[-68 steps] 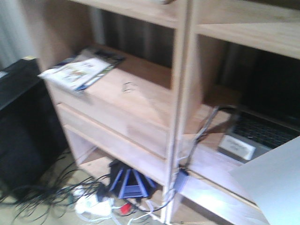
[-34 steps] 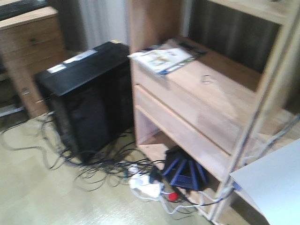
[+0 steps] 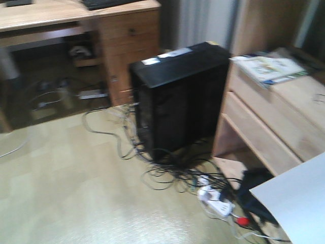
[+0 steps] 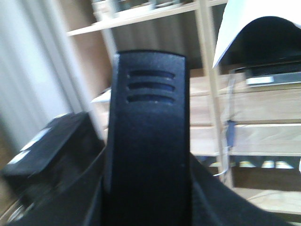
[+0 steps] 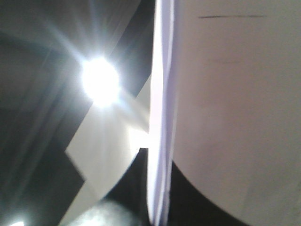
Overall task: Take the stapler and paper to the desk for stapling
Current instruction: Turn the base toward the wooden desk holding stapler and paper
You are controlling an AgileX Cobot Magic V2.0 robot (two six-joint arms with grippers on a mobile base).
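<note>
Paper (image 3: 299,203) shows a corner up front, edge-on gripped by the right pincer (image 5: 157,197); left pincer (image 4: 148,197), cannot tell.

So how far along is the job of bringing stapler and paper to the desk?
Pickup looks done: the paper is up in the air, and a black object, probably the stapler, fills the left wrist view. In hand: the carry. Left: reaching the desk, far across the floor, then stapling.

text: none legible | tower labels (image 3: 171,52): blurred | booklet (image 3: 266,68): blurred
</note>
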